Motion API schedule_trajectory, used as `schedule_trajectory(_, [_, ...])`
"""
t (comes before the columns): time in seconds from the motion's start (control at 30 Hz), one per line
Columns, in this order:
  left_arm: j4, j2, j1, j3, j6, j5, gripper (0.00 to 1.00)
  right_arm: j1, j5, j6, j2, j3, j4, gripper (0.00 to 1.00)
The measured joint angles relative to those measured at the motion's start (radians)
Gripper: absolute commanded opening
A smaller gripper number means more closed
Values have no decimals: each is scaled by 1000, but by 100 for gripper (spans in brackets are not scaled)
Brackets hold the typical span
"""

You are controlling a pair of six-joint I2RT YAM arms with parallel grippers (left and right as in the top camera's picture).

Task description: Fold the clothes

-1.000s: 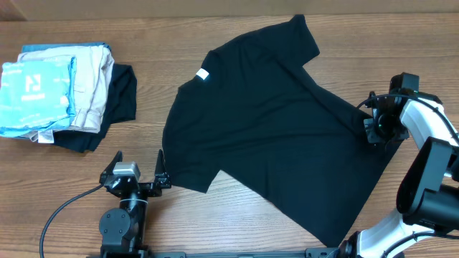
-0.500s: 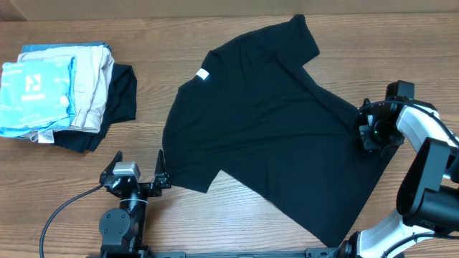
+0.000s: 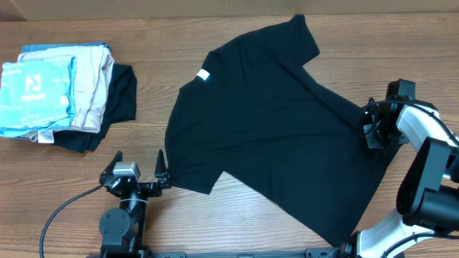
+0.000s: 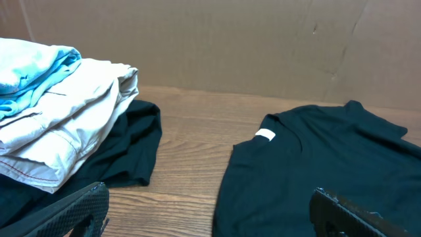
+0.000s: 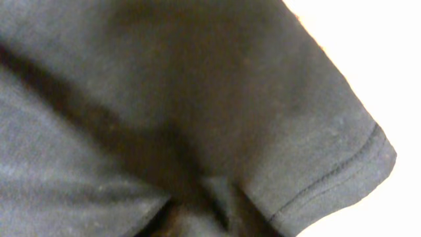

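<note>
Wood-grain tabletop (image 3: 64, 168) runs under everything, with a brown cardboard wall (image 4: 197, 39) at its far side. The right gripper (image 3: 374, 130) sits on the far hem corner of the black T-shirt (image 3: 272, 129). Its wrist view shows only soft knit and a stitched hem, so I cannot tell whether it pinches. The left gripper (image 3: 136, 178) stands spread just beside the shirt's near-left sleeve. The shirt lies spread flat at centre, with its white neck tag (image 3: 202, 74) showing. At far left is a folded stack: a light blue garment (image 3: 36, 89) and a beige garment (image 3: 90, 86) on dark cloth (image 3: 122, 97).
</note>
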Motion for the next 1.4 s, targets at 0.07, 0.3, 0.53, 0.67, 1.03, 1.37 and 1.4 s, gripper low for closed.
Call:
schedule_trajectory(0.07, [0,0,0,0,0,0,100,0,5,2,0,0,9,4])
schedule_trajectory(0.3, [0,0,0,0,0,0,100,0,8,8,0,7,20,4])
schedule_trajectory(0.53, [0,0,0,0,0,0,100,-1,39,17,0,38,156,4])
schedule_trajectory(0.67, [0,0,0,0,0,0,100,-1,47,16,0,40,259,4])
schedule_trajectory(1.03, [0,0,0,0,0,0,100,-137,-46,-26,0,40,468,4])
schedule_trajectory(1.37, [0,0,0,0,0,0,100,-165,-105,-25,0,41,656,54])
schedule_trajectory(1.4, [0,0,0,0,0,0,100,-167,-105,-2,0,41,682,60])
